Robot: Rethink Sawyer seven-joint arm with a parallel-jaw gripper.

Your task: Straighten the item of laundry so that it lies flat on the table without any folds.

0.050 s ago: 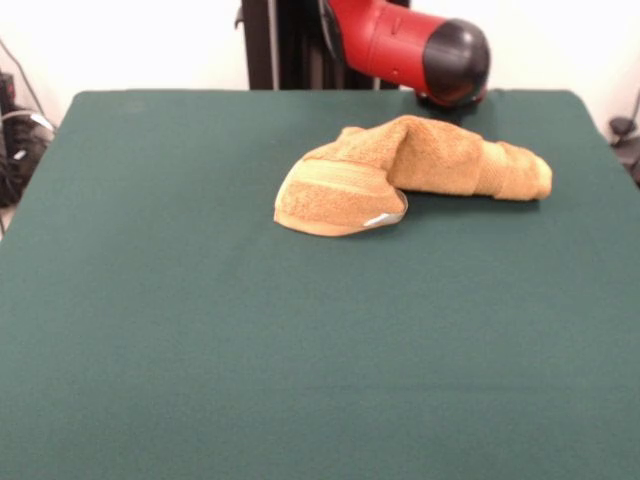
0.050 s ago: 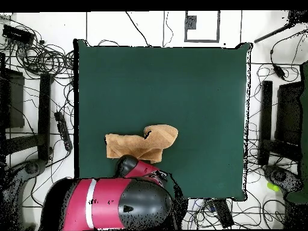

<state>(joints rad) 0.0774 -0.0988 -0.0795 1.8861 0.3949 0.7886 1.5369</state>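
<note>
Towel [image 1: 415, 172] sits bunched on green worktop [image 1: 200, 330], upper centre-right of front frame, just below red/black arm [image 1: 415, 45]. Left part is a flattish rounded flap w/ paler woven band and small white label at its lower edge; from there the cloth humps up and runs right as a thick rolled fold, so it's not flat. Overhead frame: towel [image 2: 141, 144] lies lower-centre-left of worktop [image 2: 198, 84], long axis left-right, one lobe up-right. Arm [image 2: 120, 201] fills bottom-left, its end at the towel's lower edge. Claw itself not visible in either frame; can't tell its state.
</note>
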